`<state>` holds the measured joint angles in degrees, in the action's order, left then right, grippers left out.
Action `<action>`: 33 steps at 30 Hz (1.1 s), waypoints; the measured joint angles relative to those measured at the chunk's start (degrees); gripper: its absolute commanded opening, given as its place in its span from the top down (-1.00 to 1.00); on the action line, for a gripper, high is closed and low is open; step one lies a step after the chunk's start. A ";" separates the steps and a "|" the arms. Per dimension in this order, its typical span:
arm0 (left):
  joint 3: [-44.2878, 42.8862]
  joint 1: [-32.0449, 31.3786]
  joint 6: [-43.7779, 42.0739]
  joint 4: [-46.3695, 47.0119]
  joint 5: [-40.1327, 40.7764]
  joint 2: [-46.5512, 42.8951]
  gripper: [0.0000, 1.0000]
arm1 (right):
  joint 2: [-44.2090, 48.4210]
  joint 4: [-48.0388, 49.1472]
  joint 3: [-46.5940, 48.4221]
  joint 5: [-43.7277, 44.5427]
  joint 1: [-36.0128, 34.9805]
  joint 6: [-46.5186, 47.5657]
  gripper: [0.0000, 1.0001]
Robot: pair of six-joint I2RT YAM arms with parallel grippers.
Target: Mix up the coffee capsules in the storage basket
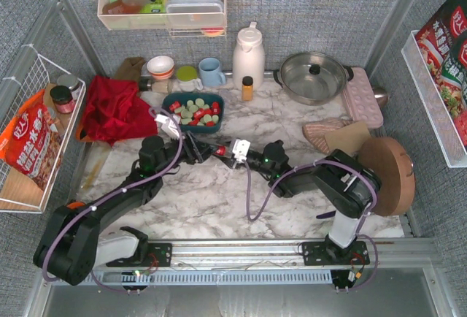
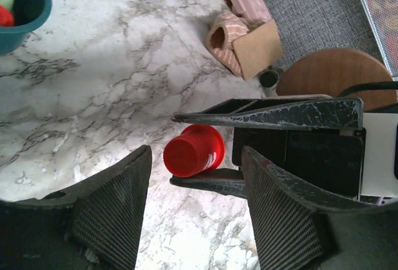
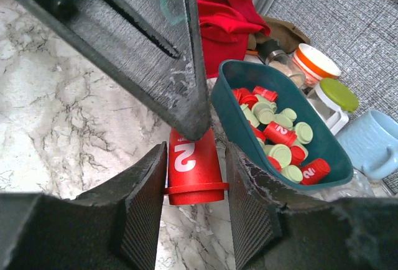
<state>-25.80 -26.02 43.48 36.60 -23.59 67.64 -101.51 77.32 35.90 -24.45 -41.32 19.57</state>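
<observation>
Currently one dark teal rectangular plastic storage basket is sitting on the marble worktop, holding roughly seven red and a dozen mint-green cup-shaped coffee capsules. One more red capsule is sitting near it, pinched between the half-closed right tool. The left tool is gaping wide on either side of that capsule; whether it is touching it, I cannot tell.
</observation>
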 measured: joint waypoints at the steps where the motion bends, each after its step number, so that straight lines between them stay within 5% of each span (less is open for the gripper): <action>1: -0.24 -0.39 -0.02 0.33 -0.59 0.28 -0.33 | 0.20 0.00 -0.07 0.02 0.13 0.02 0.35; 9: -2.32 -2.12 0.28 1.25 -3.39 4.48 0.04 | 2.54 0.11 -1.31 -0.68 0.70 0.02 0.34; 12: -2.89 -2.62 0.70 1.92 -3.67 5.51 0.33 | 2.93 0.07 -1.77 -1.14 0.79 0.04 0.24; 15: -3.17 -3.06 1.11 2.95 -3.65 5.77 0.59 | 2.95 0.00 -1.92 -0.96 1.14 0.22 -0.06; 18: -3.17 -3.19 0.85 3.23 -3.13 5.77 0.74 | 2.95 0.07 -2.05 -1.27 1.14 -0.50 -0.90; 19: -3.17 -3.21 0.66 3.23 -2.43 5.70 0.77 | 2.95 0.15 -2.21 -1.44 1.14 -0.48 -0.97; 29: -7.69 -2.80 -3.54 -2.51 10.73 3.69 0.87 | 6.60 -0.59 -6.62 3.28 3.91 -0.59 -0.98; 33: -14.45 -1.49 -8.48 -5.38 16.74 9.20 0.86 | 10.25 -3.93 -8.20 8.04 5.46 -0.61 -0.98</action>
<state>-40.25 -27.51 35.00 31.22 -6.85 76.84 -91.26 73.38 27.70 -16.40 -35.86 18.96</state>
